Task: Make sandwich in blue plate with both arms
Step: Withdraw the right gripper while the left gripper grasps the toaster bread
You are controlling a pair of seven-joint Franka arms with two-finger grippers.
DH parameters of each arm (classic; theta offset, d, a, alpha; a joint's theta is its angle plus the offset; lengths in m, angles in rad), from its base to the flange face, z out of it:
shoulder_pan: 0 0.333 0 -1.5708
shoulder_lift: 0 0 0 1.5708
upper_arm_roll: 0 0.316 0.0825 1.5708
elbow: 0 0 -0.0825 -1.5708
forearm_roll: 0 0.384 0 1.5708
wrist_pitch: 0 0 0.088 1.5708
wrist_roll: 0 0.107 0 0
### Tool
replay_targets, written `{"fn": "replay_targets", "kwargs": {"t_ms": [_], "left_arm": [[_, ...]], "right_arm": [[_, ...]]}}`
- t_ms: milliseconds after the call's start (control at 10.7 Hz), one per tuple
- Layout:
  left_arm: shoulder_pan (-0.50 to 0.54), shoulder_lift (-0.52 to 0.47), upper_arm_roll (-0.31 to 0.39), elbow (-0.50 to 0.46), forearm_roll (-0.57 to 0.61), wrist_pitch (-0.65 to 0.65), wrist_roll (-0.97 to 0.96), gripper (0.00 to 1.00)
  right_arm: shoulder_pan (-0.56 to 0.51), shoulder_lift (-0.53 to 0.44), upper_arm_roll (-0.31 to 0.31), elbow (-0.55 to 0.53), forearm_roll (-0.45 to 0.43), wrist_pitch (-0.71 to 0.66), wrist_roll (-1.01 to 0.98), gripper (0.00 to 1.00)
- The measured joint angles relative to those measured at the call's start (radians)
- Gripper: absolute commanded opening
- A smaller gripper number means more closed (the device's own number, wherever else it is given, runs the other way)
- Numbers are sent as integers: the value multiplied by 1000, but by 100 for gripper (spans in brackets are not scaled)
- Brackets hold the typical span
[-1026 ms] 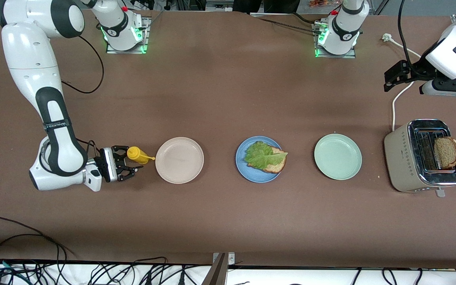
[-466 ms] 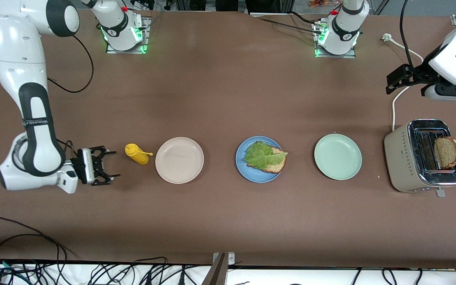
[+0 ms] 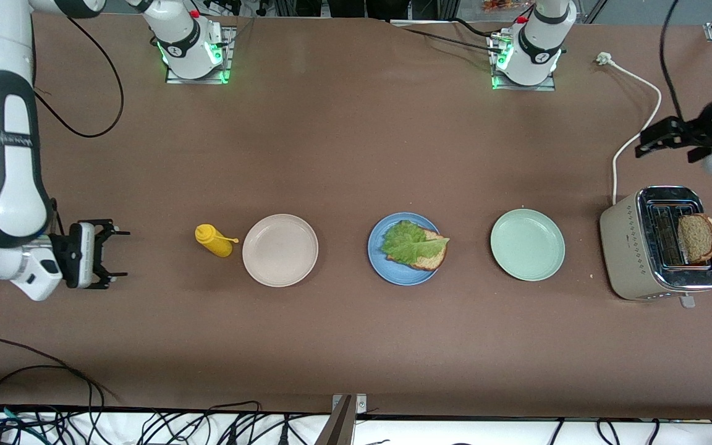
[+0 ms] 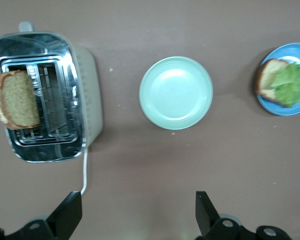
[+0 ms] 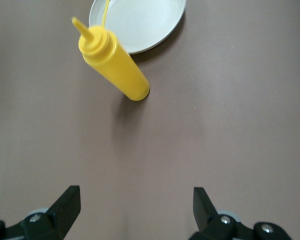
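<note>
So the sandwich is half built: one bread slice lies on the blue plate at the middle of the counter, with the lettuce leaf draped over it, reaching out past the slice at about ten o'clock. The second bread slice stands on edge in the toaster at the left arm's end of the counter, well apart from the plate, with a pale green plate between them.

The left claw hangs over the bare counter at about twelve o'clock from the toaster, its fingers spread wide and holding nothing. The right claw is low at the right arm's end, at nine o'clock from the yellow bottle, also spread and empty; a beige plate lies beside the bottle.

That standing slice is probably light, fairly stiff if toasted, and crumbly at the crust, so a hard squeeze could crack it. The best hold looks like the exposed upper part, pinched across its two flat faces, gently. The lettuce is limp and slippery, so the slice should come down flat on it, not slide across
</note>
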Motion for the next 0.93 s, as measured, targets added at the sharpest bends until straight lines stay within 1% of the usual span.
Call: {"fn": "replay_targets", "kwargs": {"t_ms": [187,280,373,560,746,933], "left_arm": [[92,57,4,3,0,3,78,100],[121,94,7,12,0,9,86,100],[147,138,8,35,0,14,87,100],[194,237,11,112,0,30,122,100],[219,307,12,151,42,126,210,100],[245,360,13,157,60,203,275,100]], "right_arm": [[5,-78,3,-35,-36,-12,192,100],[9,-110,10,-53,-60,-13,278,100],[13,-140,23,-69,-86,-14,362,100],[22,-221,59,-123,-148,-15,584,100],[54,-312,68,-188,-199,-15,799,100],[85,-379,76,-237,-244,10,955,100]]}}
